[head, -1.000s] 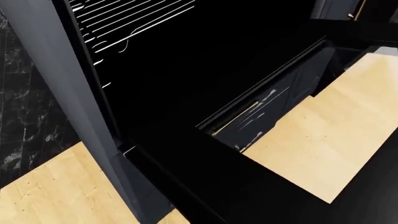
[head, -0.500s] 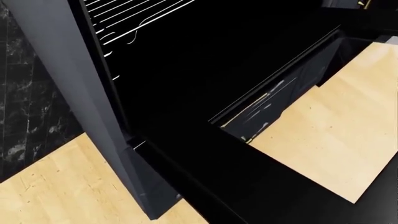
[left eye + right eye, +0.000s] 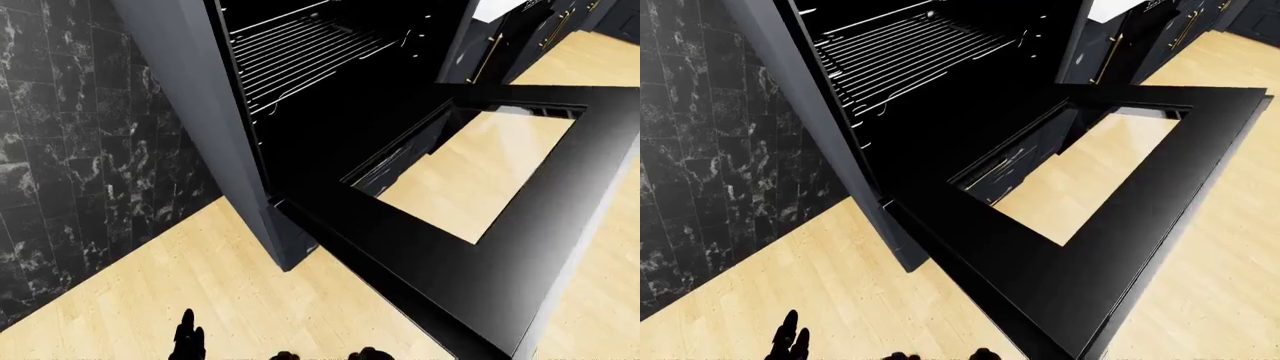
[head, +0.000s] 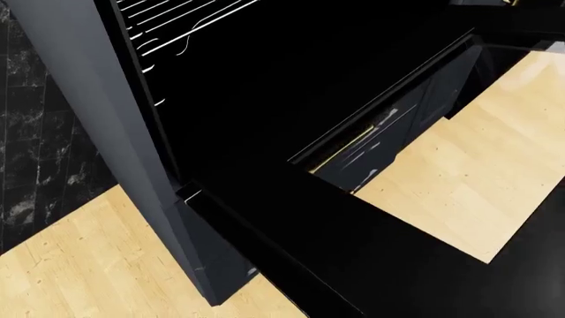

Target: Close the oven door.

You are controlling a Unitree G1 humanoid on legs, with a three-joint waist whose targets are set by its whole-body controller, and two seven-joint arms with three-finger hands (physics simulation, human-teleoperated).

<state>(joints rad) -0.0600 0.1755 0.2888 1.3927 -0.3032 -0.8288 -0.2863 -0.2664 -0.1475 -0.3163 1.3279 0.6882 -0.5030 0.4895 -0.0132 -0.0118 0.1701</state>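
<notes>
Below the open oven (image 3: 910,67), the oven door (image 3: 1080,247) hangs flat, its long free edge running from near to far right. Only dark fingertips (image 3: 790,337) show at the left bottom edge, nearer the hinge side; their opening I cannot tell, and they hold nothing visible.

Oven door (image 3: 1060,247) cut off at the right-eye view's bottom edge; dark fingertips (image 3: 187,341) barely show; hand states unreadable.
</notes>
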